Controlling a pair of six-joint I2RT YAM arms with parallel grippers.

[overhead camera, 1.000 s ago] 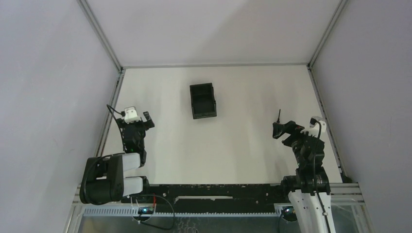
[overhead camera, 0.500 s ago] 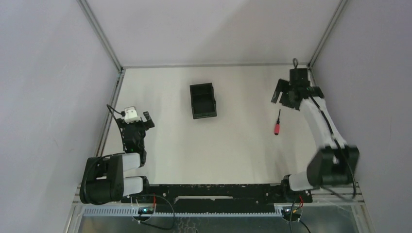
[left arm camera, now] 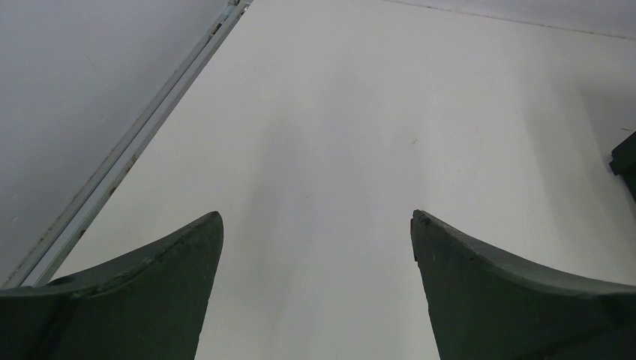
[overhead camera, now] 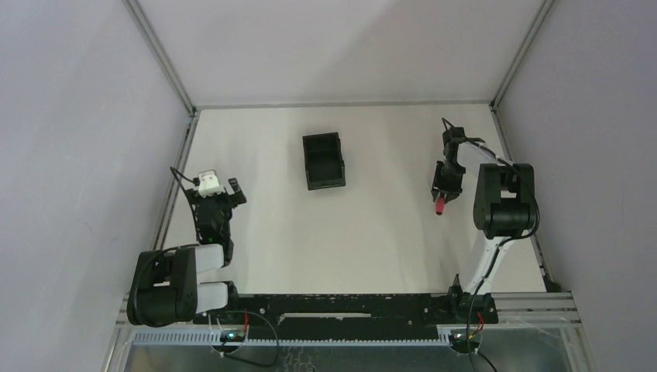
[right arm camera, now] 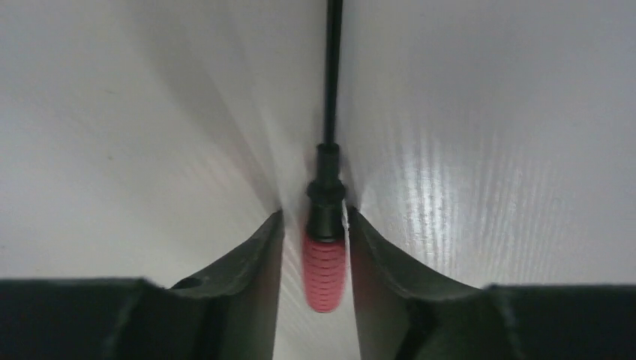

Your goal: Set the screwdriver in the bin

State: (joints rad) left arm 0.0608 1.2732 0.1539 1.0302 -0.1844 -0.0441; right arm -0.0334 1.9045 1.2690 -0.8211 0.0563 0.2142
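Note:
The screwdriver [right arm camera: 325,262] lies on the white table at the right, its red handle end [overhead camera: 439,208] pointing toward the near edge and its thin dark shaft running away. My right gripper [right arm camera: 315,216] is down over it [overhead camera: 446,180]. Its jaws are narrowed round the handle: the right finger [right arm camera: 375,255] touches the black collar and a thin strip of table shows between the left finger and the handle. The black bin [overhead camera: 323,160] stands at the table's middle back, well left of the screwdriver. My left gripper [left arm camera: 316,225] is open and holds nothing, low over bare table [overhead camera: 219,190].
Grey enclosure walls with metal rails [overhead camera: 177,182] border the table left, back and right. A corner of the bin [left arm camera: 626,161] shows at the left wrist view's right edge. The right arm's elbow [overhead camera: 505,203] stands just right of the screwdriver.
The right arm swung from the back right corner down onto the screwdriver. Its jaws went from wide apart to narrow round the handle. The left arm and the bin stayed still.

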